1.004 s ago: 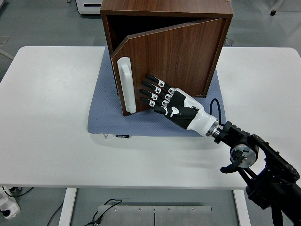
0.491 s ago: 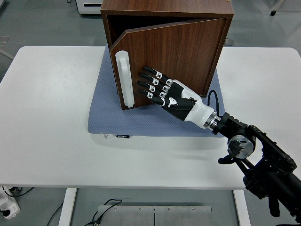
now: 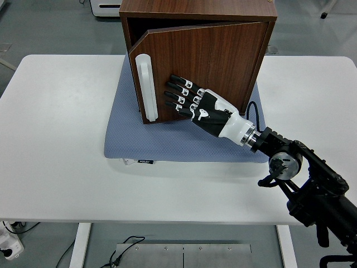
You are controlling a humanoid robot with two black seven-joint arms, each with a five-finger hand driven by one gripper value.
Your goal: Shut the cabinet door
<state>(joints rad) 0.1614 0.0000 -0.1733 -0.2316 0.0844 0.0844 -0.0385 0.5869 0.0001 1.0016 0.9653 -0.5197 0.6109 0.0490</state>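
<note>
Cabinet door [image 3: 206, 64] is narrower open than a second ago; only a slim gap is left at the top and left edge, and its white handle [image 3: 146, 88] sits further back toward the cabinet [image 3: 198, 11]. The cabinet stands on a blue mat [image 3: 167, 142] at the far middle of the white surface [image 3: 61, 139]; grey floor behind it. Right robot hand [image 3: 187, 97] has advanced with the door, fingers extended and apart, fingertips flat on the door face just right of the handle, gripping nothing.
</note>
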